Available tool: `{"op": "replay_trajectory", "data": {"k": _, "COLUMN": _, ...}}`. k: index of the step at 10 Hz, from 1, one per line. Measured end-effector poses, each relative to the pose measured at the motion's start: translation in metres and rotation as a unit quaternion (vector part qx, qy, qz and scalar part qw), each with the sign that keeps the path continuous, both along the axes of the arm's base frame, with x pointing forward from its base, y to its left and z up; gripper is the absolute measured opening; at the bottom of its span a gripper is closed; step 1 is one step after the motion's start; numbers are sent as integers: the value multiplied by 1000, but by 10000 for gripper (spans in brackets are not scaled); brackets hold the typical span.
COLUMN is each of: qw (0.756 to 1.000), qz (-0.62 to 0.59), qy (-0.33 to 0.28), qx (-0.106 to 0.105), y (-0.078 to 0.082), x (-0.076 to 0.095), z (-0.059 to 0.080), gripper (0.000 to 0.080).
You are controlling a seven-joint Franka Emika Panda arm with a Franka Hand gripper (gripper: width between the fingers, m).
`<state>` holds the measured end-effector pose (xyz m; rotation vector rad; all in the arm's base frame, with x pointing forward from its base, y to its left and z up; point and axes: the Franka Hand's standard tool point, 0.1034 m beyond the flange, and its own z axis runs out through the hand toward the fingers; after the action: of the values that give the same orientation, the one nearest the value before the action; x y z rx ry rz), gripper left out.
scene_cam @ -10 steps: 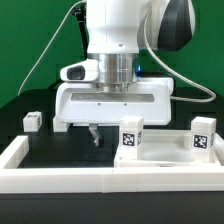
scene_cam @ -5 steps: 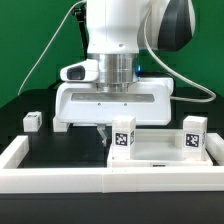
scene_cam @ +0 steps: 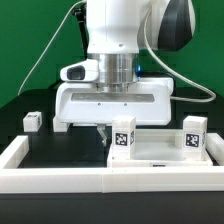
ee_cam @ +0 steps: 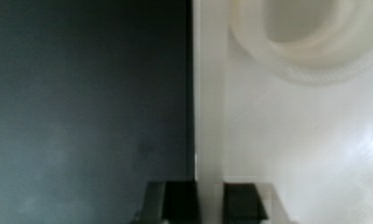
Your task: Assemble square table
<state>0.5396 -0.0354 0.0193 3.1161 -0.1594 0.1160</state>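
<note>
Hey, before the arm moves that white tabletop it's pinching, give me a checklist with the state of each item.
1. Gripper shut on the tabletop edge: ok.
2. Edge sits between both fingers: ok.
3. Two tagged legs upright on the tabletop: ok.
4. Those legs fully seated: cannot tell.
5. Loose leg apart from the tabletop: ok.

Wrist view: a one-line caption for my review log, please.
Gripper closed on the raised edge of the white tabletop, a round socket further along the slab, dark work surface alongside.
</note>
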Motion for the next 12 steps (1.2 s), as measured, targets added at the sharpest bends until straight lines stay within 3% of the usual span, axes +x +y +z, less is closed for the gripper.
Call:
{"op": "replay_trajectory", "data": {"k": 7, "qw": 990, "qz": 139, "qy": 3, "qx": -15, "y": -4, "x": 1, "z": 0, "gripper": 54}}
{"op": "replay_trajectory", "data": {"k": 12, "qw": 948, "qz": 315, "qy": 11, "qx": -40, "y": -5, "x": 6, "z": 3, "gripper": 55}}
